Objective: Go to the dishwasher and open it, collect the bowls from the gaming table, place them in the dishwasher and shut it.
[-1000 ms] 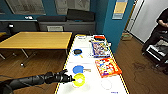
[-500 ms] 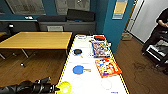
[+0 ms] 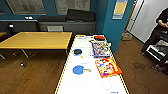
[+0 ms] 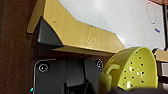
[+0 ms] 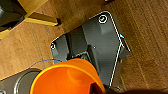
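Observation:
The gaming table point(image 3: 85, 85), white-topped with a yellow edge, stretches away in front of me. On it sit a blue table-tennis paddle and, farther off, a black one point(image 3: 77, 51), each with a short handle. A yellow-green perforated bowl point(image 4: 135, 68) hangs beside the table's wooden edge point(image 4: 82, 35), off the top, with my left gripper point(image 4: 112, 86) shut on it by its handle. My right gripper point(image 5: 100, 88) is shut on an orange bowl point(image 5: 67, 80) above the wooden floor. The dishwasher is out of view.
Two colourful board-game boxes point(image 3: 107, 67) point(image 3: 100, 48) lie on the table's right half. A yellow-topped table point(image 3: 37, 40) stands to the left, a blue pillar point(image 3: 112, 27) to the right. A person point(image 3: 162, 22) stands by equipment at the far right.
My left arm has pulled back out of the head view, taking the yellow-green bowl off the near end of the table.

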Controlling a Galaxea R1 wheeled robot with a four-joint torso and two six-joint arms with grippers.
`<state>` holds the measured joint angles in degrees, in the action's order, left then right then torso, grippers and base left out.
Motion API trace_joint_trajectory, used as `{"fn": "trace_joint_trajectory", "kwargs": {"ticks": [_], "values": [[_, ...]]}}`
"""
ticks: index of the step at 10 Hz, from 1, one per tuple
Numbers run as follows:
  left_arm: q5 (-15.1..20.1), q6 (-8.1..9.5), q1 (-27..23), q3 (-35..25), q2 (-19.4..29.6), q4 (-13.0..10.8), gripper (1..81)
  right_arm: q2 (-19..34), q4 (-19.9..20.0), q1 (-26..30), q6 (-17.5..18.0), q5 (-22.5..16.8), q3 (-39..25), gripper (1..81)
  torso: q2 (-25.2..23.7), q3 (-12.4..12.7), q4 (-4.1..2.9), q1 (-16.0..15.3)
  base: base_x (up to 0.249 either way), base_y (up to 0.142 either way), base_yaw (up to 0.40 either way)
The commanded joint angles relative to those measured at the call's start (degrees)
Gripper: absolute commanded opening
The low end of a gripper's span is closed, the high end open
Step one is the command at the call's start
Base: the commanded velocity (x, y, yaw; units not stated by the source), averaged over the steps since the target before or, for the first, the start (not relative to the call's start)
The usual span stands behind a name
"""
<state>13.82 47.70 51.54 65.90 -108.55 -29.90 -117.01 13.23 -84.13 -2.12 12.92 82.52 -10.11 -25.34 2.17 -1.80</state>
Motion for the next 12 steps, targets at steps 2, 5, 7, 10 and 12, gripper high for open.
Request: {"fn": "trace_joint_trajectory", "kwargs": {"ticks": [2, 5, 7, 10, 12], "values": [[-16.1, -1.38, 13.8, 11.1, -4.7, -11.3, 1.0, 1.6, -1.1, 1.5, -0.3, -3.7, 0.6, 1.0, 0.0, 2.1, 0.0, 0.0, 0.0, 0.0, 0.0], [-16.1, -1.47, 19.7, 21.8, -14.8, -12.6, 1.0, -1.2, -1.2, 1.2, -0.4, -3.9, 3.4, 1.0, 0.0, 4.4, 0.0, 0.0, 0.0, 0.0, 0.0], [-16.1, -1.47, 22.2, 30.7, -21.1, -12.8, 1.0, -2.8, -1.3, 1.0, -0.4, -4.0, 4.8, 1.0, 0.0, 6.2, 0.0, 0.0, 0.0, 0.0, 0.0], [-16.0, -1.38, 25.1, 40.1, -28.3, -13.7, 1.0, -5.0, -1.3, 0.9, -0.4, -4.0, 7.3, 1.0, -0.1, 5.9, 0.0, 0.1, 0.0, 0.0, 0.0], [-15.9, -1.47, 26.6, 47.0, -33.4, -13.7, 1.0, -7.6, -1.3, 0.1, -0.4, -4.0, 11.6, 1.0, -0.1, 5.9, 0.0, 0.1, 0.0, 0.0, 0.0]]}}
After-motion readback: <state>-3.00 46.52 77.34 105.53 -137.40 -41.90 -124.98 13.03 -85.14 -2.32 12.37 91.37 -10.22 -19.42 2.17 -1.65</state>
